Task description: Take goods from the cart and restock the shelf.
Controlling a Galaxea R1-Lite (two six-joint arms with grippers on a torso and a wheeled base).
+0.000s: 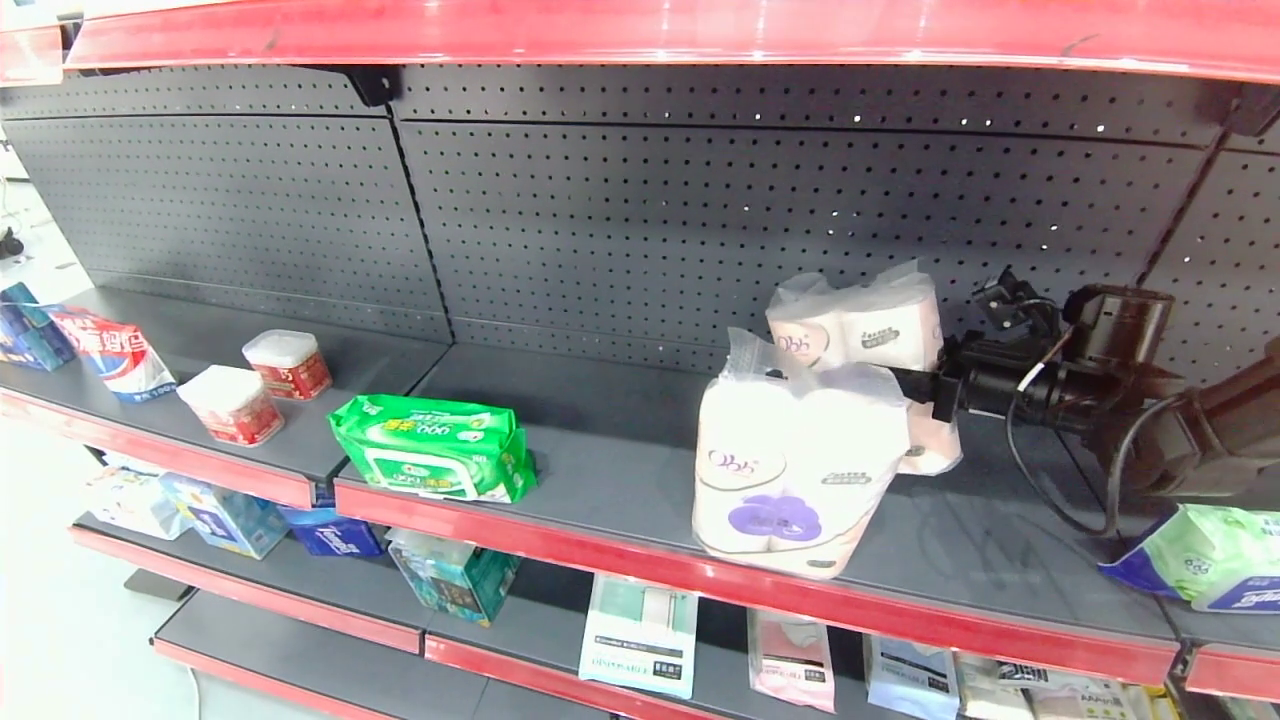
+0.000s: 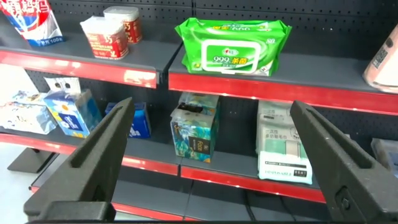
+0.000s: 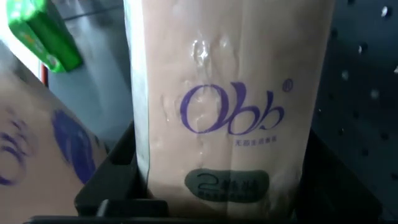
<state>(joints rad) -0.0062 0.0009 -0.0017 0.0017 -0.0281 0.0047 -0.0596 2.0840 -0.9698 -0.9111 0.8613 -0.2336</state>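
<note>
The right arm extends level over the middle shelf (image 1: 620,430), entering from the robot's right with the wrist pointing toward its left. The right gripper (image 1: 908,385) is clamped on the rear toilet paper pack (image 1: 860,320). In the right wrist view, one finger lies against each side of the pack's lower part. The pack stands roughly upright near the pegboard back panel (image 1: 700,220). Its base appears to sit on the shelf, though the view is partly blocked there. A second toilet paper pack (image 1: 790,470) stands just in front of it at the shelf's red front edge.

The left gripper (image 2: 217,165) faces the shelving with its fingers (image 2: 99,155) spread wide apart, holding nothing. It is below the level of the green wet wipes pack (image 2: 233,46), which lies on the middle shelf.
</note>
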